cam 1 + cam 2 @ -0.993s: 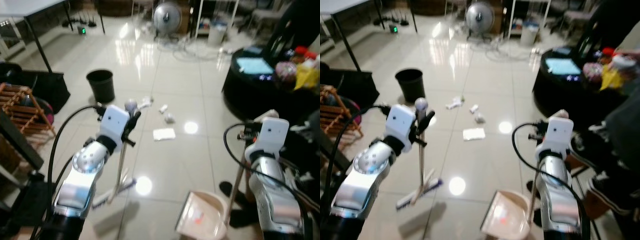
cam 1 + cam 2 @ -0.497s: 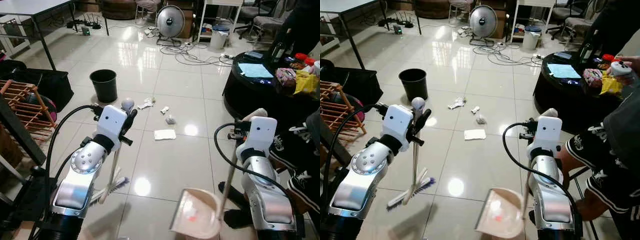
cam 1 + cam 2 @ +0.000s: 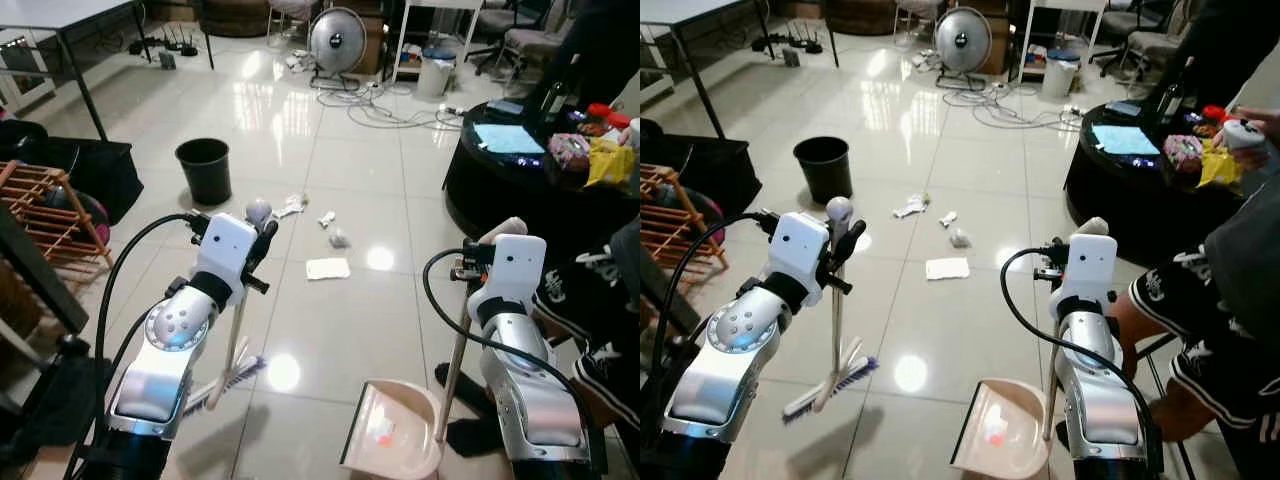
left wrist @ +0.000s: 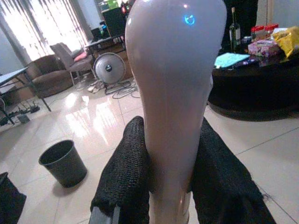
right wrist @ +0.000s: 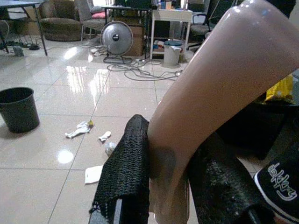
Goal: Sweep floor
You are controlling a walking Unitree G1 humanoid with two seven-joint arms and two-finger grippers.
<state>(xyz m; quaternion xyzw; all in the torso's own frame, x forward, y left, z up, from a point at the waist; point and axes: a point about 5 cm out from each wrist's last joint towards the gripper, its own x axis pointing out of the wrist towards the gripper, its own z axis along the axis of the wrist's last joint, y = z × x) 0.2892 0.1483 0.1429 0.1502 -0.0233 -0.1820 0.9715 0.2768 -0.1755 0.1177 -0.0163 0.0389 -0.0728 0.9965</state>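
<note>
Left pincer [image 4: 168, 186] pinching broom handle [image 3: 237, 325], right pincer [image 5: 170, 186] pinching dustpan handle [image 3: 455, 355]; paper scraps [image 3: 327, 267] lie ahead on floor [image 3: 350, 170]; risk: bristles scatter the light litter past the pan.

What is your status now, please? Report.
Left gripper shut on broom. Right gripper shut on dustpan handle. Paper scraps ahead, unswept. Person's legs close right.
</note>
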